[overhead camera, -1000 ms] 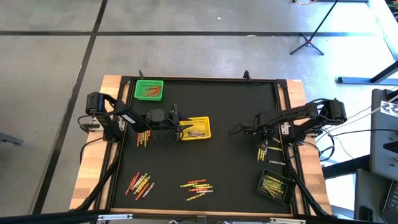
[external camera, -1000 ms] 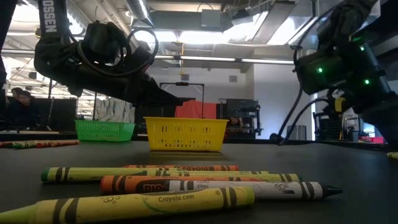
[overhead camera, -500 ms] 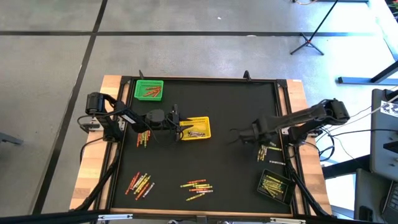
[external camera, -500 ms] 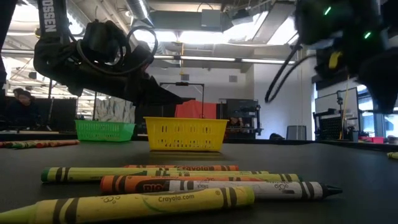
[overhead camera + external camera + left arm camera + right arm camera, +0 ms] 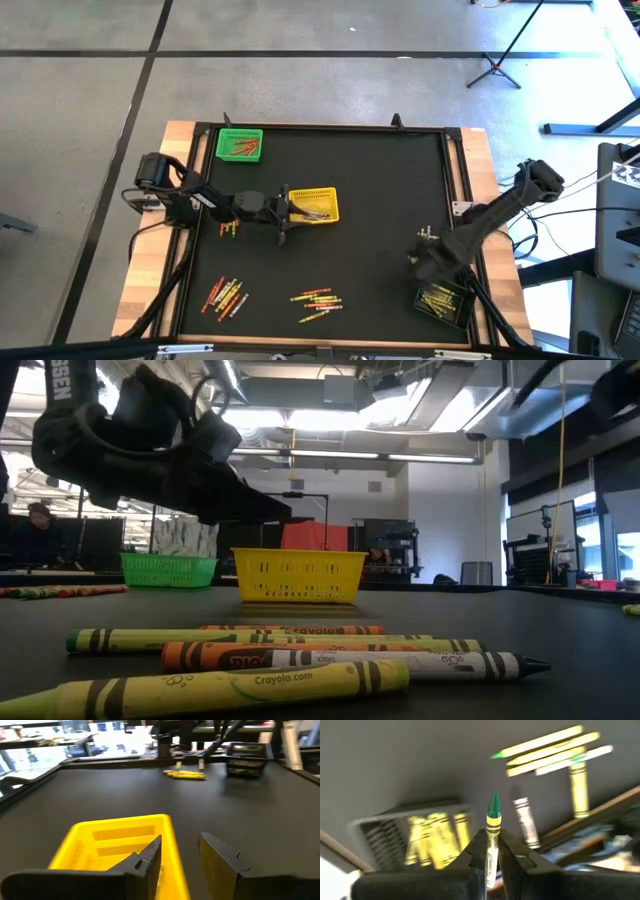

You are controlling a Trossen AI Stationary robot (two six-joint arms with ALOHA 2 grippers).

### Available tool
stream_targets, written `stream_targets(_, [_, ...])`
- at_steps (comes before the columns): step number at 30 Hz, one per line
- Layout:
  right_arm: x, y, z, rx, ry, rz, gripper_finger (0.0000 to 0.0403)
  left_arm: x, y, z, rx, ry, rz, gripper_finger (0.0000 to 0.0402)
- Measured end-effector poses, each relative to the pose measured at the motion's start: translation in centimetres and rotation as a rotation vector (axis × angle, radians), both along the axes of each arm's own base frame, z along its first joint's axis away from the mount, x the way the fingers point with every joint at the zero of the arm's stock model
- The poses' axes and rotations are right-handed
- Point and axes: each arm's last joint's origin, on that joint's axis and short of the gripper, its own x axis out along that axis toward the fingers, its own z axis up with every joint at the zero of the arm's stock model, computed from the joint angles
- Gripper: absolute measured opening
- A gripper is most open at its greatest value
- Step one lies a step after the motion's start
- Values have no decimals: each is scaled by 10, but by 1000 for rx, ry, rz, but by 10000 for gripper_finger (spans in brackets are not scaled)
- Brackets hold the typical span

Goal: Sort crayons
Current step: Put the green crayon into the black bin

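Right gripper [image 5: 492, 851] swung over blurred black basket [image 5: 415, 840], clamping crayon [image 5: 493, 822]

Left gripper [image 5: 181, 851], two dark angular fingers, jaws apart with a clear gap, nothing between them. One finger [image 5: 146, 856] overlaps the edge of a yellow plastic mesh basket [image 5: 117, 837] sitting directly under and just ahead of it; the other finger [image 5: 220, 857] is over bare black matte tabletop [image 5: 125, 790] beside the basket. Basket interior mostly hidden by the finger. Well ahead of the gripper, a small cluster of yellow crayons [image 5: 184, 773] lying flat. Just beyond them, off to one side, a black mesh basket [image 5: 245, 762]. Blurred room past the table edge.
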Motion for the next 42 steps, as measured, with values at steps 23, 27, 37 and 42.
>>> stream_targets(23, [-42,73,-40,-54,-86,-106,34,7,-66,15,-28,-71,-138,115])
stream_targets(27, [-42,72,-46,-44,-12,-117,73,6,-72,15,-27,-73,-152,115])
stream_targets(37, [-27,54,-18,-81,-26,-108,180,4,-75,15,-24,-74,-140,115])
stream_targets(42, [-11,32,-14,-152,-4,-49,177,4,-75,15,-24,-74,-140,115])
